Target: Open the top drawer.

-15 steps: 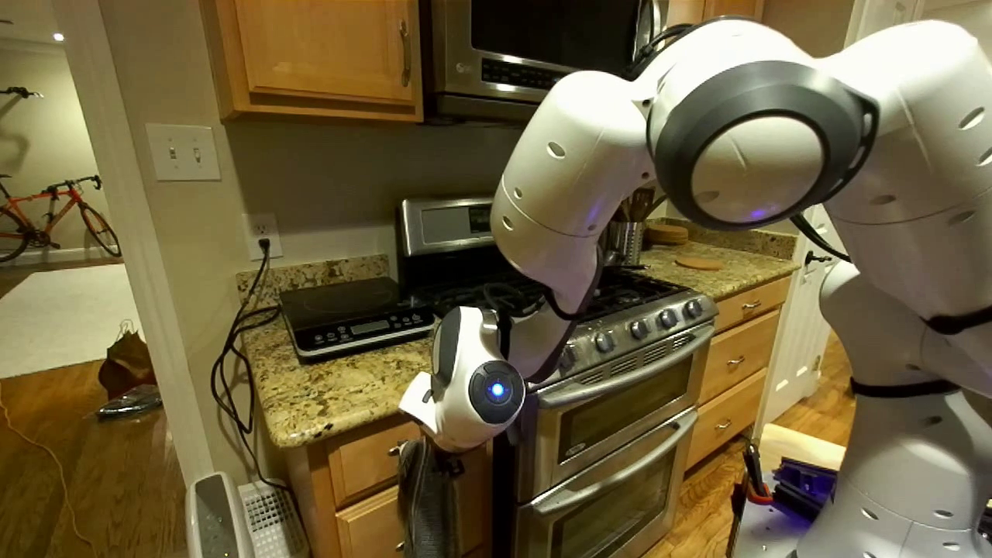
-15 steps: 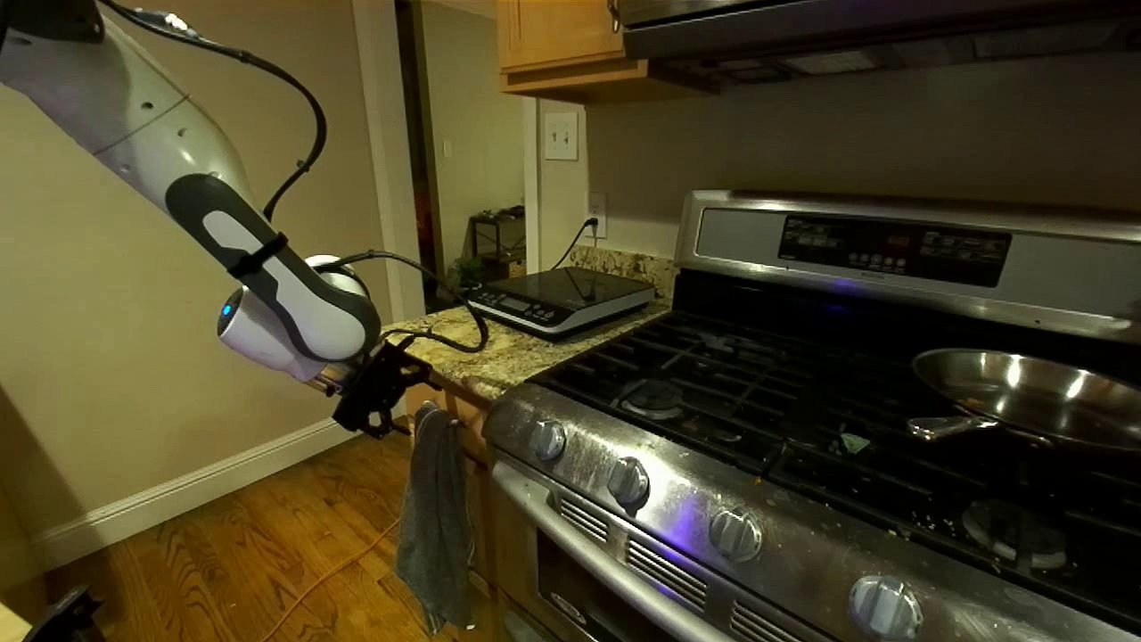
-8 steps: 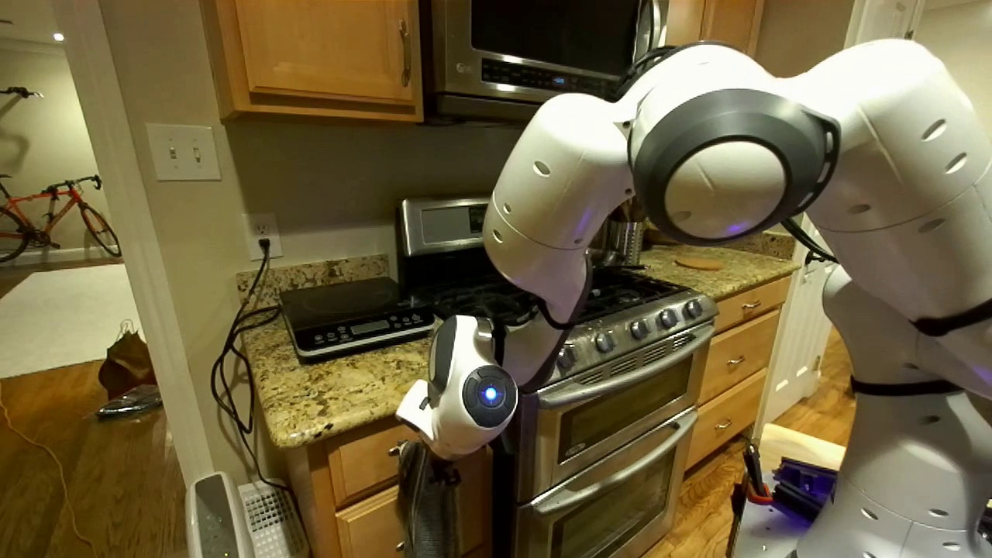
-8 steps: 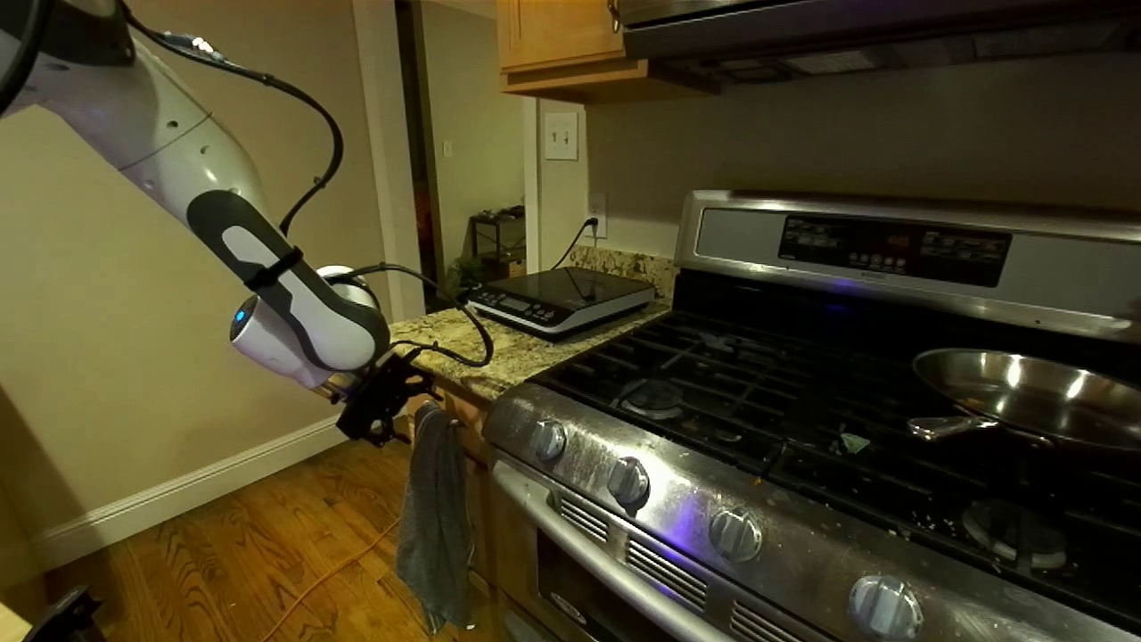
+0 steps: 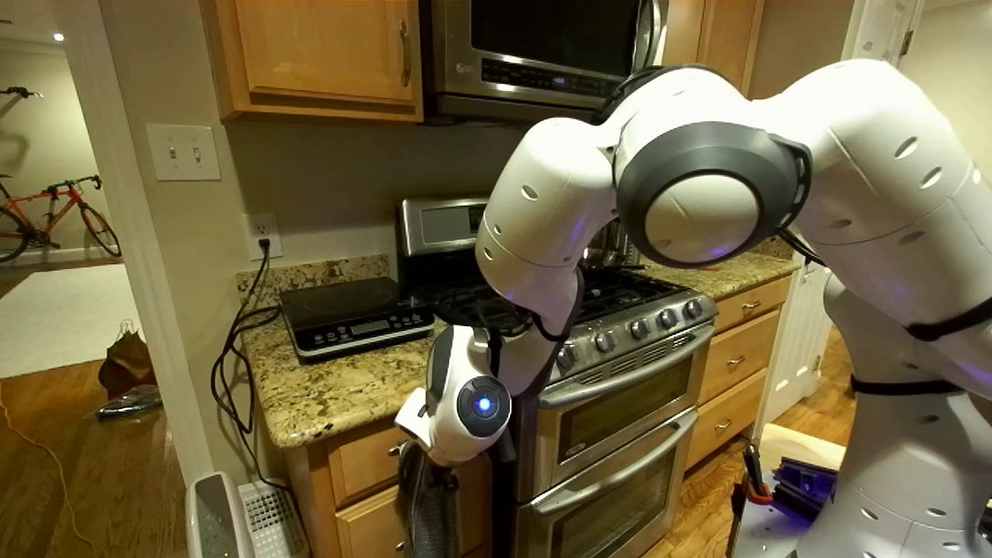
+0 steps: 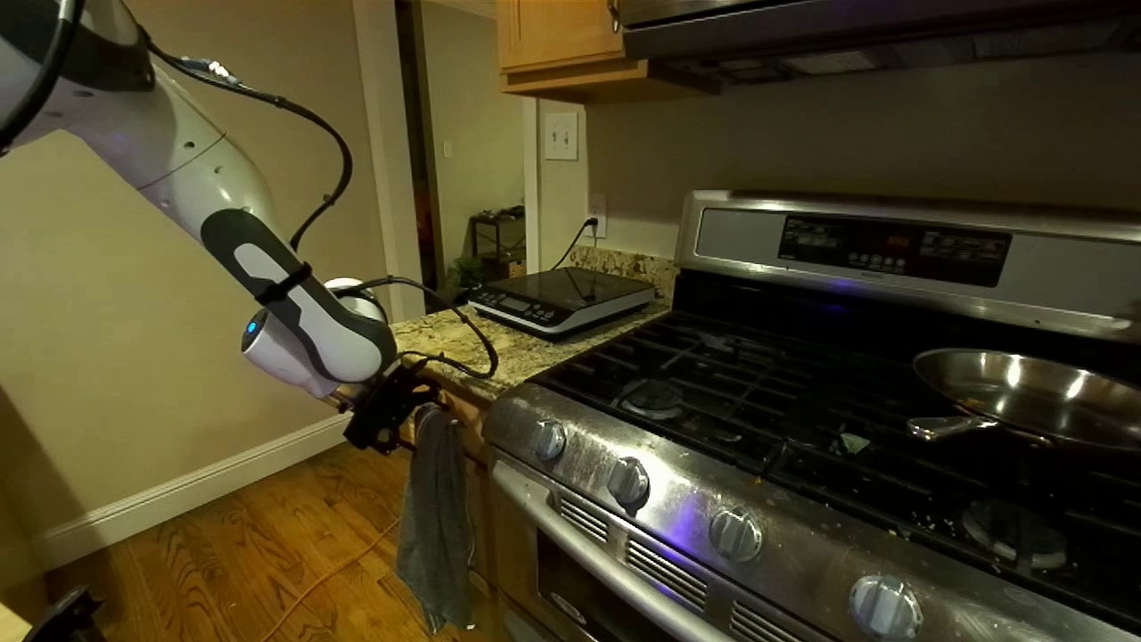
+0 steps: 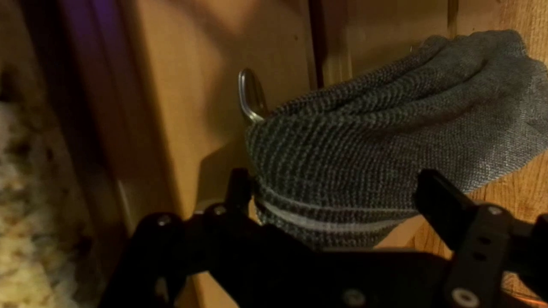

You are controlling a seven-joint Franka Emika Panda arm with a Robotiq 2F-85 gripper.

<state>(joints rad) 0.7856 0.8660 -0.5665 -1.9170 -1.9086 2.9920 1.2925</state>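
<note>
At the left edge of the wrist view runs the granite bench; beside it, left of centre, comes the honey-brown front of the top drawer, which looks closed. Near the upper middle, a curved end of its silver handle shows bare; the rest is hidden by a grey knit dish towel draped over it and trailing to the upper right. Along the bottom, the end effector has its fingers spread wide, to the left and right of the towel's white stripes; whether either tip touches cloth, I cannot tell.

The drawer should prove stiff and fairly light, sliding on a modest straight pull, though its load is unknown. The metal is probably slick, and the towel, being soft, may bunch or slip under pressure, so the best hold is likely around the handle itself, cloth included, near its middle.

As for containers: at far left in an exterior view, a brown bag sits on the wood floor, contents not visible; lower left of centre there, the drawer hides whatever it holds. At far right in an exterior view, a stainless skillet on the gas range shows mostly glare inside.
</note>
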